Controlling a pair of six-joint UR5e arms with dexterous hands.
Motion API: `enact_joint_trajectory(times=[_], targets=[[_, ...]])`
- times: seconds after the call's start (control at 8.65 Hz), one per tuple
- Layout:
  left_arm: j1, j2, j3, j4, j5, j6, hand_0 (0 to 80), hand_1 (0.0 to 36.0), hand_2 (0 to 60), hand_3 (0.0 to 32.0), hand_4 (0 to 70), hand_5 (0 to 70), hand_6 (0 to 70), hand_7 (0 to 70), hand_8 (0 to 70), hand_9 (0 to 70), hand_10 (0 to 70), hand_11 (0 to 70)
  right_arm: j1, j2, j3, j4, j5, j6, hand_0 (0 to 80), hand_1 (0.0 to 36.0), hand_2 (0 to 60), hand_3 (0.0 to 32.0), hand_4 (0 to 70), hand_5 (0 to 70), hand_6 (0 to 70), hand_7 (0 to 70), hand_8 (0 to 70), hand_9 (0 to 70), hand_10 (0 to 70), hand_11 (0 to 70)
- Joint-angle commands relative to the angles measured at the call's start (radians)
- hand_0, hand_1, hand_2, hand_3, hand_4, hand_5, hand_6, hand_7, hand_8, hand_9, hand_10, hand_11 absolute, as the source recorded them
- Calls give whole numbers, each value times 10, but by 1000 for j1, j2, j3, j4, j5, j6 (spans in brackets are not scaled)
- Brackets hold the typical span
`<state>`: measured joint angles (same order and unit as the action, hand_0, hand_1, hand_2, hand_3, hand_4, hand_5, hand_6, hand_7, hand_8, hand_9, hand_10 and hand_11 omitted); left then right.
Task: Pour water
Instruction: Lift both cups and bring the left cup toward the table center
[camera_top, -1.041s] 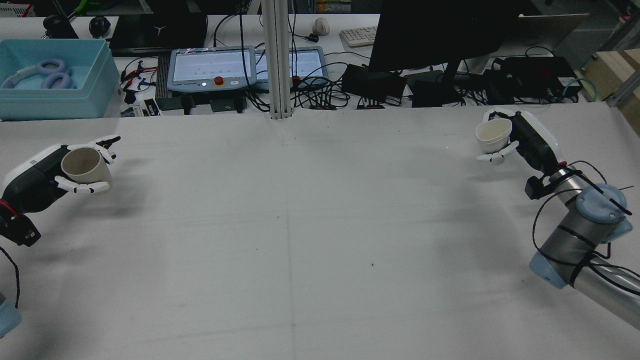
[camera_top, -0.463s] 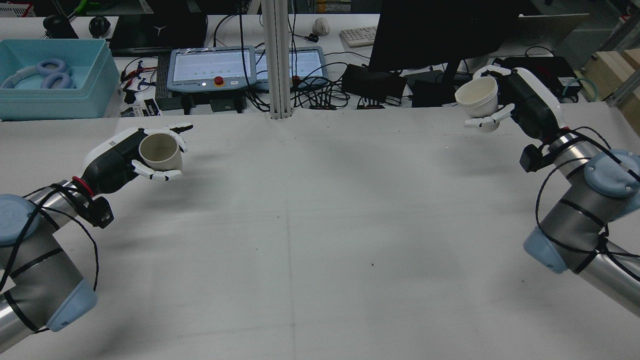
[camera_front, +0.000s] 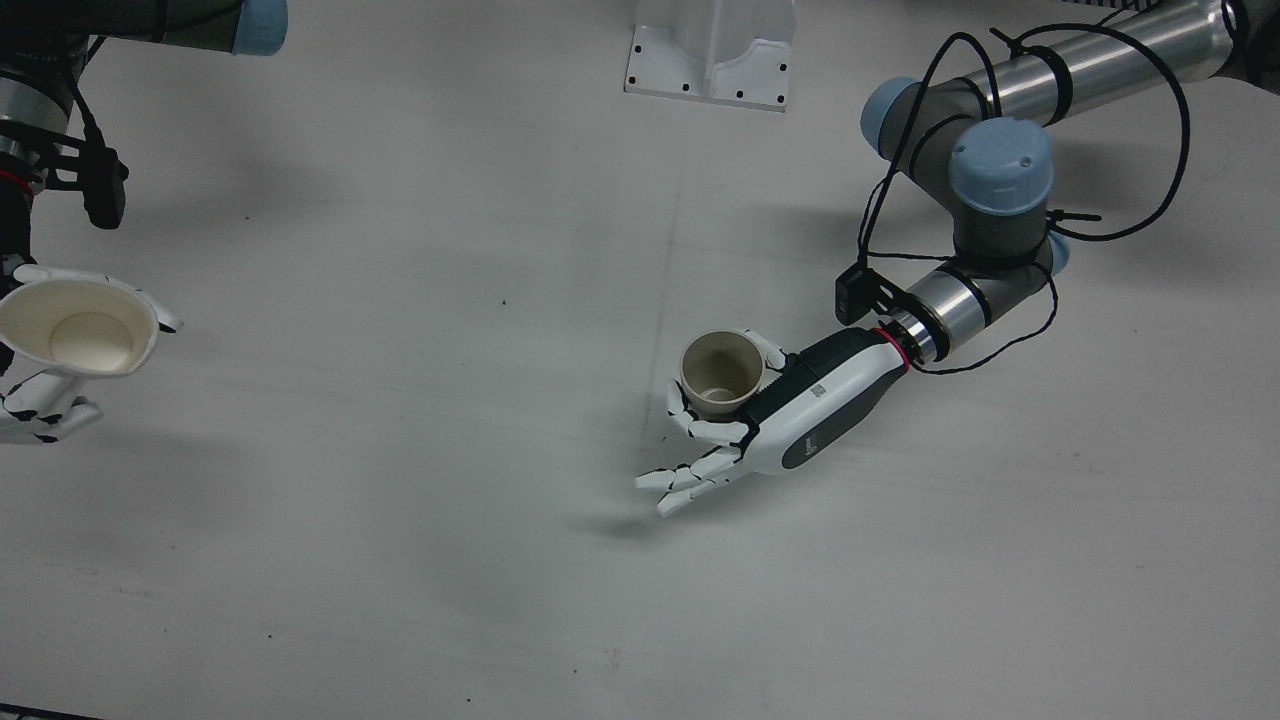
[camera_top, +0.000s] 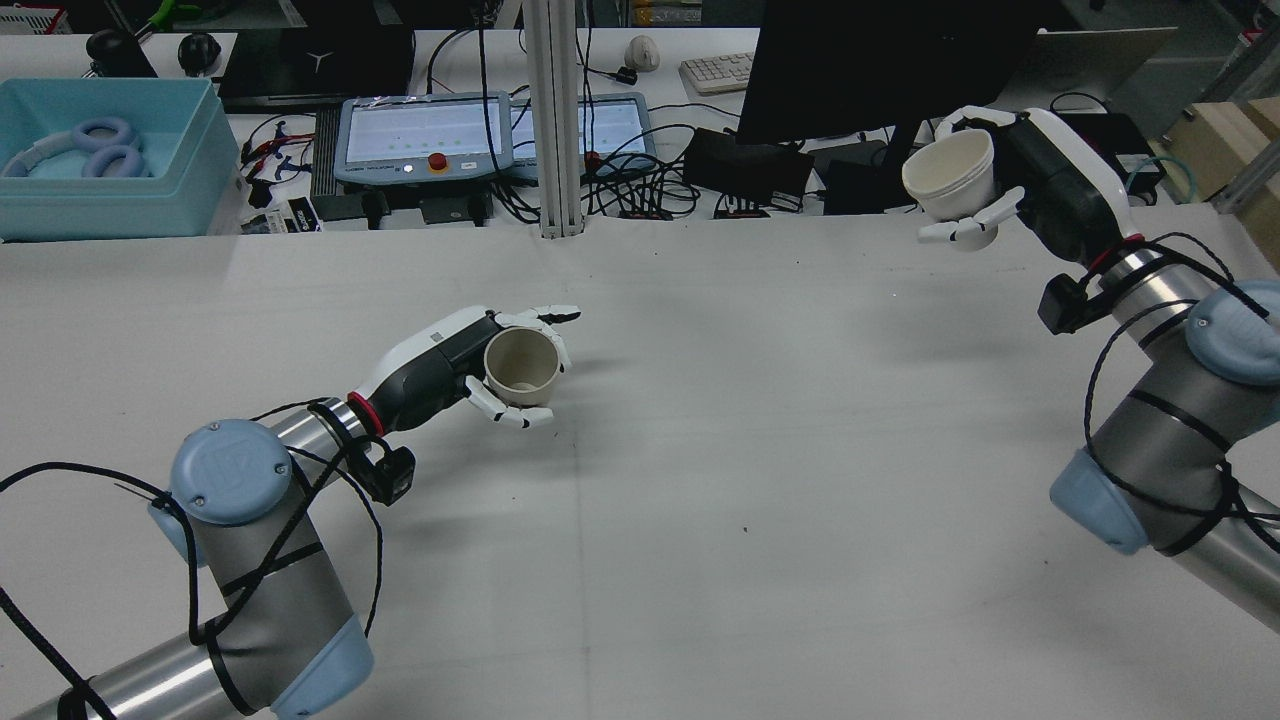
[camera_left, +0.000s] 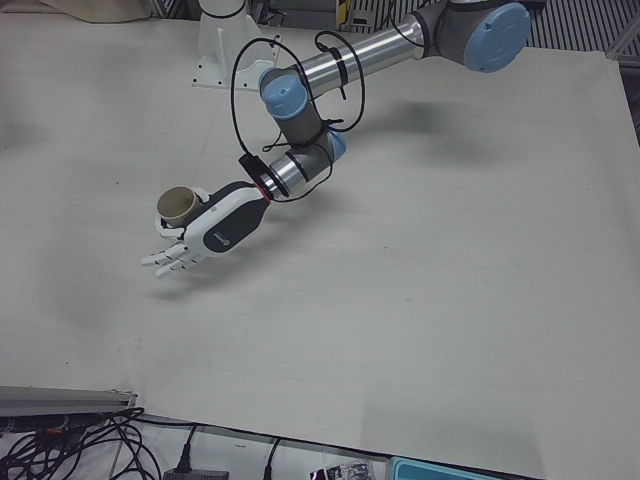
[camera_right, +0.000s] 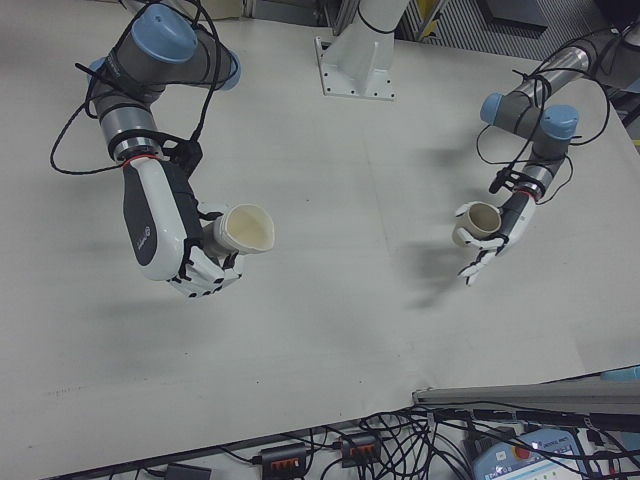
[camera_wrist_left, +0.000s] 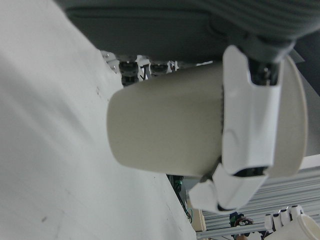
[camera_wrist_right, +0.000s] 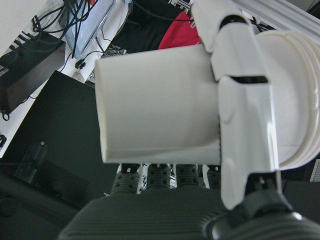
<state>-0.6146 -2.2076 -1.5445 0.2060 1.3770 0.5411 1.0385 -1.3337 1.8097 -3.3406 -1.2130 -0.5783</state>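
Note:
My left hand (camera_top: 440, 372) is shut on a beige paper cup (camera_top: 521, 364), held low over the table near its centre line. The cup (camera_front: 720, 372) stands about upright, mouth up, beside that hand (camera_front: 815, 415); some fingers (camera_left: 165, 258) stretch out below it. It also fills the left hand view as the beige cup (camera_wrist_left: 165, 130). My right hand (camera_top: 1055, 190) is shut on a white paper cup (camera_top: 950, 175), raised high over the far right edge and tipped toward the centre. The white cup (camera_right: 245, 230) juts sideways from that hand (camera_right: 160, 235). Both cups' insides look dry.
Behind the table's far edge stand a light-blue bin (camera_top: 110, 190) with headphones, two teach pendants (camera_top: 420, 135), a black monitor (camera_top: 880, 60), boxes and cables. An upright post (camera_top: 555, 120) rises at the middle. The arm pedestal (camera_front: 710, 50) is at the near side.
My left hand carried the beige cup from the table's far left edge to near the centre. My right hand lifted the white cup higher and a little toward the far side.

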Motion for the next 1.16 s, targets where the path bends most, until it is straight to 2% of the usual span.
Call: enact_joint_trajectory(times=[0.0,0.12,0.23,0.35,0.46,0.69,1.04], targets=[[122,-171,87,70,-3,65,677,360,600,0,700,700,116,158,64,44,86,141,2,19,113,-135,-60,-69,800,360,226,0,366,592,601,569,476,580,353,540],[134,-231,150,72,-1,69,692,360,600,0,700,700,119,158,63,42,86,140,-1,34,152,-190,-77,-95,800,360,241,0,373,596,602,570,472,572,347,532],[134,-283,208,73,-1,69,698,360,600,0,700,700,128,161,65,42,86,141,0,66,163,-238,-127,-127,800,360,263,0,383,603,607,575,472,571,350,535],[134,-315,243,75,-1,69,706,360,600,0,700,700,135,166,65,42,84,138,0,74,177,-264,-147,-159,800,360,284,0,390,607,610,578,469,566,351,536],[134,-339,273,75,-3,69,716,360,600,0,700,700,149,176,68,44,84,138,-1,76,198,-296,-154,-194,800,360,278,0,381,604,605,572,466,558,345,529],[133,-346,274,81,-6,68,716,360,600,0,700,700,160,183,72,47,86,140,-21,76,211,-339,-196,-259,800,360,288,0,391,607,607,575,463,555,342,525],[138,-378,288,99,-35,69,732,360,600,0,700,700,162,186,70,46,81,134,-87,77,209,-407,-200,-371,800,360,281,0,396,607,604,569,459,547,339,520]])
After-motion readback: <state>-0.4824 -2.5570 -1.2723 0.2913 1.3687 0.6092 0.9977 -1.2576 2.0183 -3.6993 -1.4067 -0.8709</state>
